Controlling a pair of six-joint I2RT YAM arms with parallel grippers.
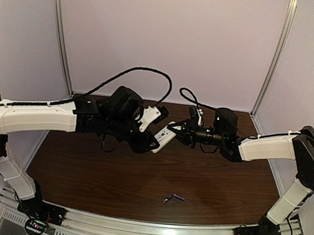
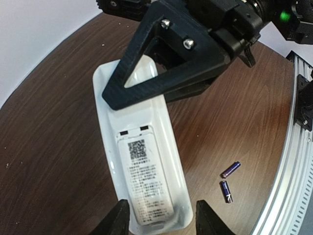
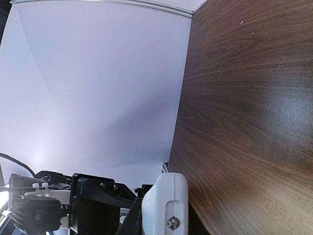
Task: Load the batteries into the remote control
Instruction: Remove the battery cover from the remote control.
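Note:
The remote control is a slim white bar held in the air between both grippers, above the middle of the table. In the left wrist view its back face shows, with a QR code and a printed label. My left gripper is closing on its near end. My right gripper is shut on its far end, with one black triangular finger lying across it. In the right wrist view only the remote's white end with a screw shows. The two purple batteries lie on the table near the front edge, and show as two in the left wrist view.
The brown wooden table ends at a metal rail in front, where the arm bases stand. Pale walls and two upright metal posts close the back and sides. Black cables loop above the grippers.

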